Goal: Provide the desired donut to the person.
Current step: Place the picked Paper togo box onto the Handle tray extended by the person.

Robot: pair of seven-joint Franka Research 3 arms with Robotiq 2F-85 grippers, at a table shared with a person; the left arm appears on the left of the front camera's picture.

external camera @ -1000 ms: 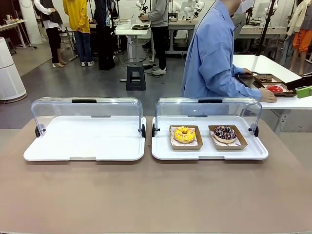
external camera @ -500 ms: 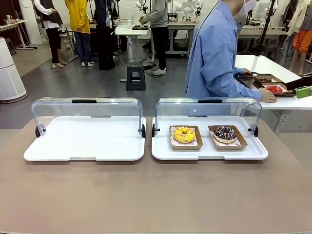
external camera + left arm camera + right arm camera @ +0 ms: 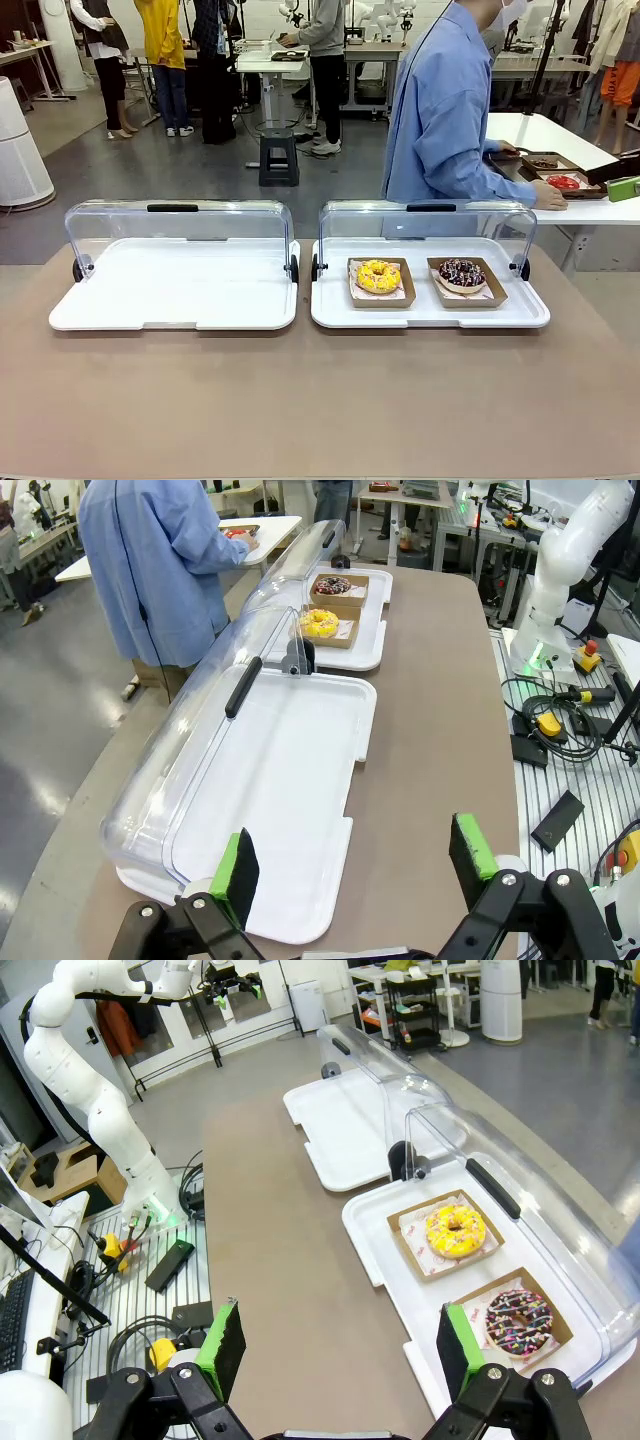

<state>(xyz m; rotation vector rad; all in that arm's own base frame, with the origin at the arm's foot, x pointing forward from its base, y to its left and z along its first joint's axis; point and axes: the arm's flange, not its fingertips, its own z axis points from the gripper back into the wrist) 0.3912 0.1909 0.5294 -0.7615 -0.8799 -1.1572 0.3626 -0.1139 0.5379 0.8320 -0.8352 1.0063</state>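
Jaws on the left gripper (image 3: 352, 865) and right gripper (image 3: 334, 1348) both gape wide, holding nothing.
The yellow-iced ring donut (image 3: 378, 275) and chocolate sprinkled donut (image 3: 462, 273) sit in the right white tray (image 3: 430, 315); the blue-shirted person (image 3: 447, 110) faces away.

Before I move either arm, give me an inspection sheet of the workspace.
Surface: brown table, bare in front.
Job's things: yellow donut and chocolate sprinkled donut in cardboard boats on right tray, lid open; person turned toward side table.
Clutter: left tray, lid open.
Grippers: left gripper open; right gripper open.
Cables: bundles beside arm base.
Surroundings: bystanders, benches behind.
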